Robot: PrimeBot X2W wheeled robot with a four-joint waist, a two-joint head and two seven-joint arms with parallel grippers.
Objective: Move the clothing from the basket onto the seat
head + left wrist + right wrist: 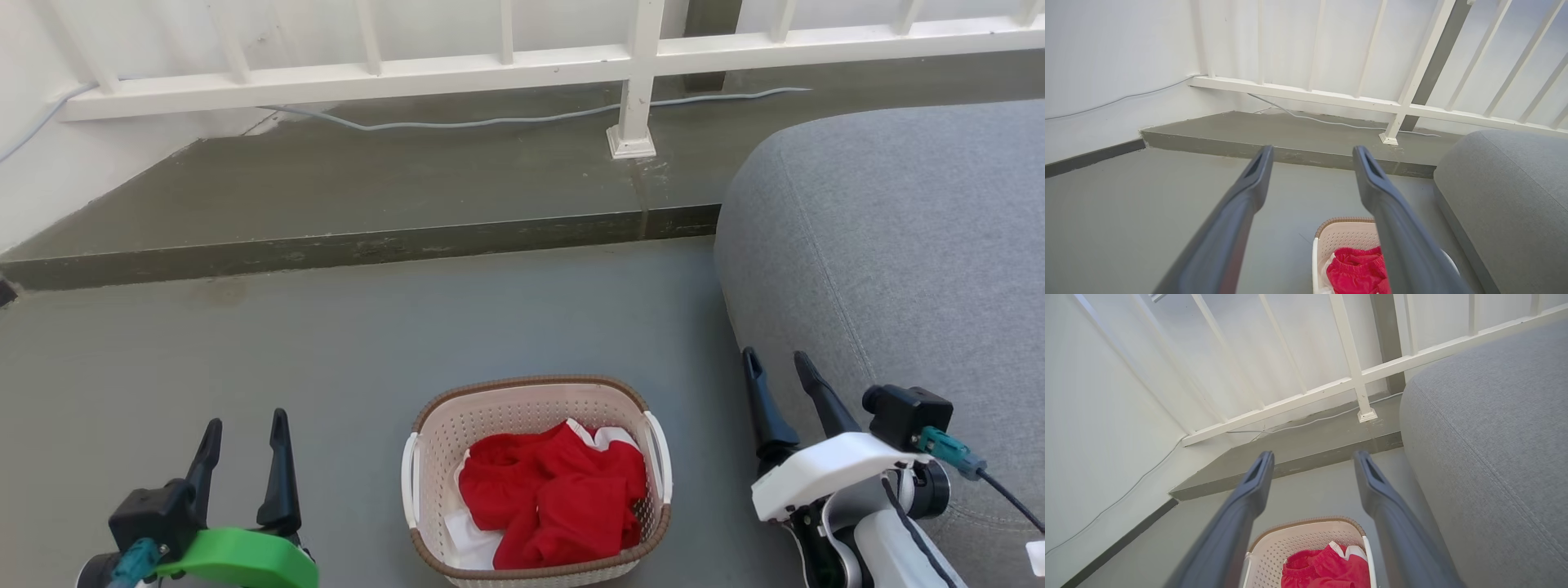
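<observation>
The cream-white perforated basket (pixel 535 408) with a brown rim stands on the grey floor at the bottom middle of the head view. Bright red clothing (pixel 555 494) with white parts lies bunched inside it. The big grey seat (pixel 898 237) rises to the right of the basket. My left gripper (pixel 246 425) hovers open to the left of the basket, nothing between its fingers. My right gripper (pixel 775 359) is open between basket and seat. The left wrist view has the left gripper (pixel 1312 152), basket (pixel 1345 234), clothing (pixel 1357 269) and seat (pixel 1506 183). The right wrist view has the right gripper (pixel 1312 456), basket (pixel 1298 543), clothing (pixel 1327 567) and seat (pixel 1490 428).
A raised concrete step (pixel 367 245) runs across behind the basket, with a white railing (pixel 637 73) and a pale cable (pixel 490 121) on it. A white wall (pixel 49 171) closes the left side. Bare grey floor (pixel 326 343) spreads around the basket.
</observation>
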